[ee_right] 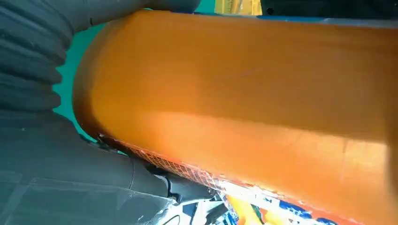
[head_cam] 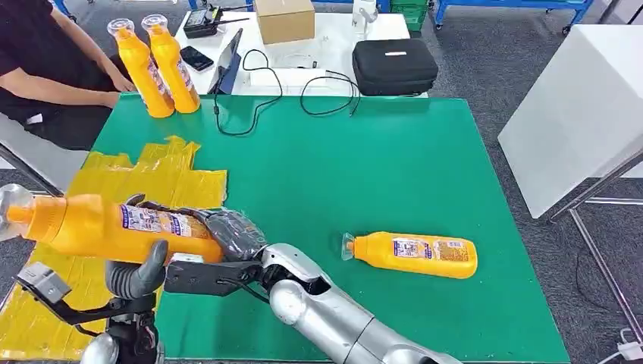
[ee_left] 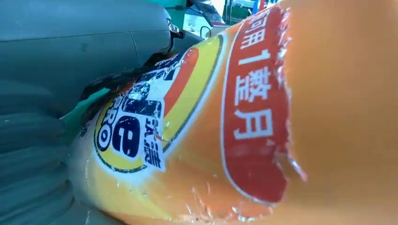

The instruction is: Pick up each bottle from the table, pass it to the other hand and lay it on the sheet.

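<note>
The right arm (head_cam: 334,318) is polished silver, built of rounded, bulging segments that catch the light. A flat black bracket (head_cam: 208,277) runs along its wrist, with a thin black cable looping beside it. The right hand (head_cam: 227,231) wears a dark grey cover with a glossy, wrinkled sheen; close up it shows thick ribbed folds (ee_right: 28,51) and a smooth grey thumb (ee_right: 80,173). The left hand (head_cam: 136,277) has a thick, matte grey thumb, and its cover is ribbed too (ee_left: 28,154). Below it sits a black angular linkage (head_cam: 76,311) with a small light-grey block (head_cam: 43,282) at its end, and a silver rounded joint (head_cam: 102,350).
</note>
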`<action>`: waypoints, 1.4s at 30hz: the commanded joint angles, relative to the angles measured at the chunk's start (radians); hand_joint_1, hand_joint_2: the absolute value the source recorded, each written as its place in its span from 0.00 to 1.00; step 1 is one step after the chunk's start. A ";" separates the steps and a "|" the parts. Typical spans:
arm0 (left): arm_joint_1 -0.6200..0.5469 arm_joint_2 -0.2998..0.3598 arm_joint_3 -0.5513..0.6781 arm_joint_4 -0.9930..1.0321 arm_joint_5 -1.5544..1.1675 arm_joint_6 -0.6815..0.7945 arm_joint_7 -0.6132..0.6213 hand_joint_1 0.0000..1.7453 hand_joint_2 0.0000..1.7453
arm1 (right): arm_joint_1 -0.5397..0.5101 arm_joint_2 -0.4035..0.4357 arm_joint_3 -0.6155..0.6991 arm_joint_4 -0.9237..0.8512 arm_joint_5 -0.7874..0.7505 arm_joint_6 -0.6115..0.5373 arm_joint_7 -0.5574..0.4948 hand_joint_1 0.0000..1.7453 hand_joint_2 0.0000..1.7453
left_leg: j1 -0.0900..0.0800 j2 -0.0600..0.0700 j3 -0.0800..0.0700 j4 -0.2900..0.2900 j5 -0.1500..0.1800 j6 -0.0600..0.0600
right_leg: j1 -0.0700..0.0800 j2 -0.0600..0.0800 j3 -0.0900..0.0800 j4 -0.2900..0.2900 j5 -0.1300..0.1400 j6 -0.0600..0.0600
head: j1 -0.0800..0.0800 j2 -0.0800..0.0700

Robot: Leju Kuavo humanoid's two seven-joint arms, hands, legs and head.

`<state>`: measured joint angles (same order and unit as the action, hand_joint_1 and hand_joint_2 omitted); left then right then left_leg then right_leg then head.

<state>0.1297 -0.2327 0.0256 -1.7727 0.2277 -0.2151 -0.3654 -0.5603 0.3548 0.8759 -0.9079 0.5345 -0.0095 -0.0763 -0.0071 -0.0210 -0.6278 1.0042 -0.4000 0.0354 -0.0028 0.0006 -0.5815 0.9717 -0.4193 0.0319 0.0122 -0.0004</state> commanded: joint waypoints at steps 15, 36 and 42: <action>-0.073 -0.003 -0.003 0.051 0.001 -0.011 0.004 1.00 1.00 | 0.003 -0.046 0.006 0.041 0.019 0.004 -0.004 1.00 1.00 | 0.001 -0.002 0.003 -0.001 0.000 -0.002 | 0.001 -0.003 0.004 -0.002 -0.001 0.000 | 0.000 0.000; -0.412 0.034 0.186 0.370 -0.632 0.388 -0.104 1.00 1.00 | 0.040 -0.168 -0.178 -0.185 0.057 0.043 -0.033 0.00 0.00 | 0.001 -0.002 0.002 0.001 0.001 -0.004 | 0.001 -0.004 0.003 0.000 0.000 0.000 | 0.000 0.000; -0.415 0.068 0.159 0.387 -0.988 0.681 -0.102 1.00 1.00 | -0.001 -0.203 -0.192 -0.213 0.041 0.065 -0.034 0.00 0.00 | 0.001 0.002 0.002 0.001 0.000 -0.004 | 0.001 -0.001 0.003 0.000 0.000 0.000 | 0.000 0.000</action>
<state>-0.2014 -0.2205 0.1595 -1.5137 -0.5714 0.3104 -0.4719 -0.4906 0.2430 0.7171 -1.0834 0.5943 0.0309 -0.1053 -0.0066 -0.0198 -0.6285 1.0045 -0.3982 0.0334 -0.0025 0.0007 -0.5821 0.9724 -0.4180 0.0322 0.0122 -0.0004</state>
